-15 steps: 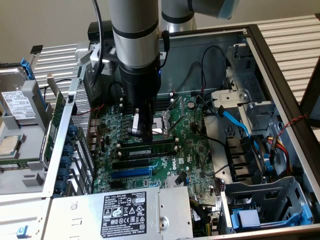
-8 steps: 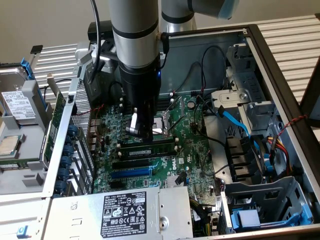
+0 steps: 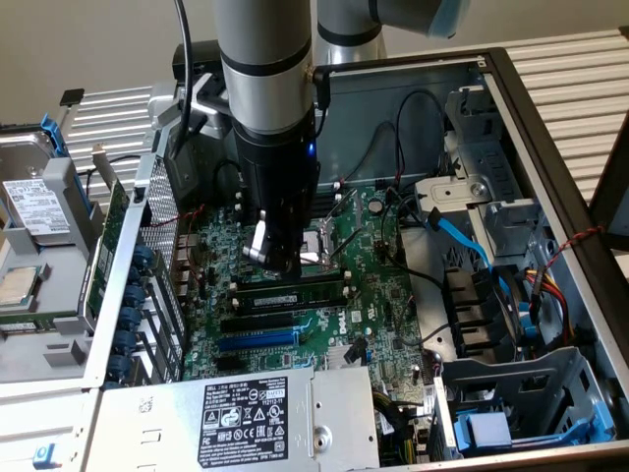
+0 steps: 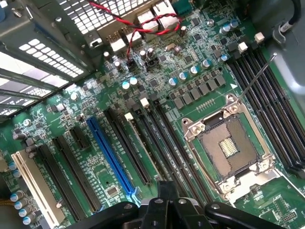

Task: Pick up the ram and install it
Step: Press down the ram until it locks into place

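Exterior view first: the ram [image 3: 295, 294], a long thin green stick with dark chips, lies along a memory slot on the motherboard [image 3: 388, 285], just below the open CPU socket [image 3: 319, 246]. It looks seated, or very nearly, though whether the end clips have latched is too fine to tell. Right above it hangs the hand [image 3: 275, 261], fingers drawn fully together and gripping nothing, tips close over the stick, so my read is that the carrying is done and what remains, at most, is pressing it home. From the wrist view, the hand [image 4: 167, 200] shows as black hinged metal over the board, with the long black memory slots [image 4: 164, 143] running beneath it. Beside them sits the glossy blue expansion slot [image 4: 112, 157], and the square silver-framed CPU socket [image 4: 228, 148] with its thin wire lever sticking up. Around all this: matte green board studded with round silver capacitors, twisted red and black wires [image 4: 128, 28], and the perforated grey steel case [image 3: 550, 128].
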You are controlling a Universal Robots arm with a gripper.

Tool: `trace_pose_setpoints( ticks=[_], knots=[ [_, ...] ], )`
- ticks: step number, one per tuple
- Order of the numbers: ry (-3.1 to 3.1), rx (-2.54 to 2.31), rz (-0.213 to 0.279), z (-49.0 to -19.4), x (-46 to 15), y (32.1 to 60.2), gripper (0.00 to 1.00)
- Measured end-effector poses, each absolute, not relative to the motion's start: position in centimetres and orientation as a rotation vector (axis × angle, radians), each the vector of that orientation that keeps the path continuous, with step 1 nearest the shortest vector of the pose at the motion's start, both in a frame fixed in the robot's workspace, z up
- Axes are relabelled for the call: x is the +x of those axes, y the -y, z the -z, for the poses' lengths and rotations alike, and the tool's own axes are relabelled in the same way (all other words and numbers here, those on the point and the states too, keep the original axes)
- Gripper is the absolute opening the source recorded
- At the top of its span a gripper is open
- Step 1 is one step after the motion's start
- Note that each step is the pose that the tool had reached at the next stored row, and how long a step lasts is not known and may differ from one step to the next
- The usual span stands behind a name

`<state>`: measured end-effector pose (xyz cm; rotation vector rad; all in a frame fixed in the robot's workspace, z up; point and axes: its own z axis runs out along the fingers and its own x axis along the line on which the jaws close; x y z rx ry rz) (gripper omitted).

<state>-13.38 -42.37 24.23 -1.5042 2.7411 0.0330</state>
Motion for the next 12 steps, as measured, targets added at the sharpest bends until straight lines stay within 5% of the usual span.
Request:
trace_pose_setpoints(
  ticks=[12],
  knots=[
    [-2.851,-1.279,-0.031,-24.23,-13.38,42.37,0.11]
  ],
)
